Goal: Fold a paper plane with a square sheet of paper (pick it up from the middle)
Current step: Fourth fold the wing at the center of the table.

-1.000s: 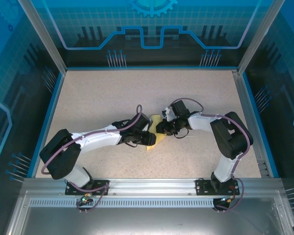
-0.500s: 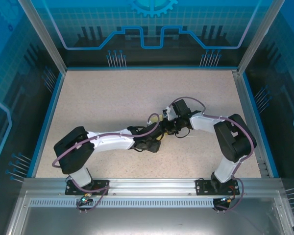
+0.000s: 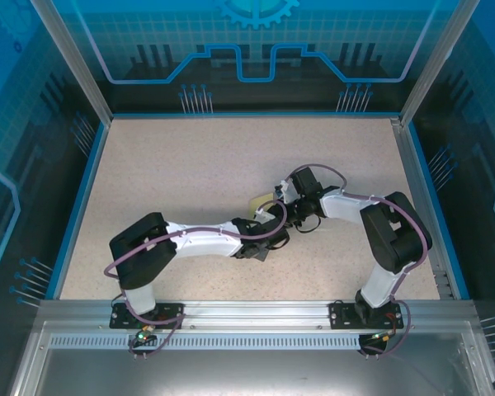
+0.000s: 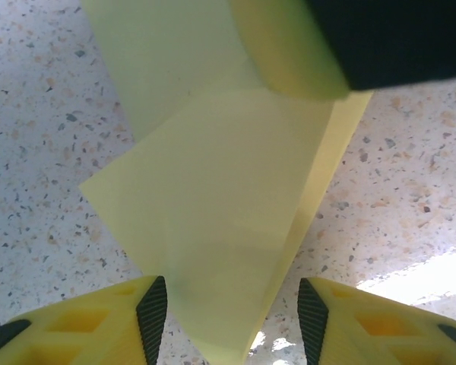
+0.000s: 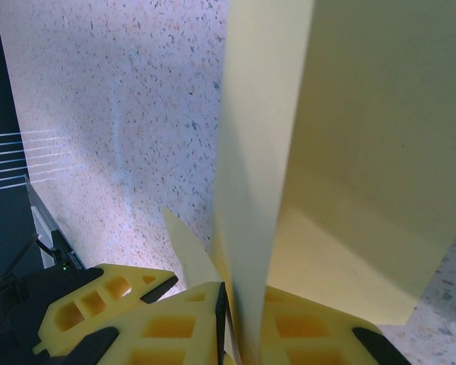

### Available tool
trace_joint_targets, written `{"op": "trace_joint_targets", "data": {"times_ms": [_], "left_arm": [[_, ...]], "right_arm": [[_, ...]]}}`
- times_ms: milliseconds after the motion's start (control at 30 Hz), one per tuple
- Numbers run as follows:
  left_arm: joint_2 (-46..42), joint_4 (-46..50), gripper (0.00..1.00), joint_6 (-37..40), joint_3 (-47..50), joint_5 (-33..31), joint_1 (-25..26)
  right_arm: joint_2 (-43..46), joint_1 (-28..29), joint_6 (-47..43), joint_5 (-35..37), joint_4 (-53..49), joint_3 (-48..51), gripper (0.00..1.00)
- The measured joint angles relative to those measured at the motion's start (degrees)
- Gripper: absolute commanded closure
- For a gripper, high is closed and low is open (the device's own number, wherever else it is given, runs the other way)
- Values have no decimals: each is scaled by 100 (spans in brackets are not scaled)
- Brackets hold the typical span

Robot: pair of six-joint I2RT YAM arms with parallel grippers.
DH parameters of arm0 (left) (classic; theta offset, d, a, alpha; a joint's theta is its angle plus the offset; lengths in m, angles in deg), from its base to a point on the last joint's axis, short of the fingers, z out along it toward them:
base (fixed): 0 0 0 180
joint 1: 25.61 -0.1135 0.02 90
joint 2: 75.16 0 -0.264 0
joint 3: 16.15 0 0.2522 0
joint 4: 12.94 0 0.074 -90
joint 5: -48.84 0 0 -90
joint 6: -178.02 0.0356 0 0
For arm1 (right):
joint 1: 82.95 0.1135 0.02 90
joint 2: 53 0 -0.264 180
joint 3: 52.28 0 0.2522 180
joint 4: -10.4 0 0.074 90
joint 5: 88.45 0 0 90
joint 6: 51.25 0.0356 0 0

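Yellow sheet (image 4: 213, 220) tight in R pincer (image 5: 239, 312); L pincer (image 4: 232, 308) agape astride it.

L arm (image 3: 194, 239) stretched low across table toward centre; R arm (image 3: 351, 205) elbow bent, reaching in to meet it. L gripper (image 4: 232, 313) fingers apart. R gripper (image 5: 242, 304) fingers pinched tight on paper sheet (image 5: 357, 152).

A speckled beige worktop (image 3: 190, 165) sits between translucent blue walls (image 3: 256, 41) printed with circuit-style lines at far, left and right. Aluminium posts (image 3: 70, 58) rise at the far corners. An aluminium rail (image 3: 247, 309) spans the near edge.
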Motion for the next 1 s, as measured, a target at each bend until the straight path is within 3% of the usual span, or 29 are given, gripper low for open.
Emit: {"op": "trace_joint_targets", "data": {"times_ms": [633, 1000], "left_arm": [[79, 66, 81, -164, -4, -223, 15], [111, 66, 92, -157, -4, -319, 15]], "right_arm": [[0, -2, 0, -2, -37, -7, 84], [0, -24, -2, -2, -87, -11, 83]]}}
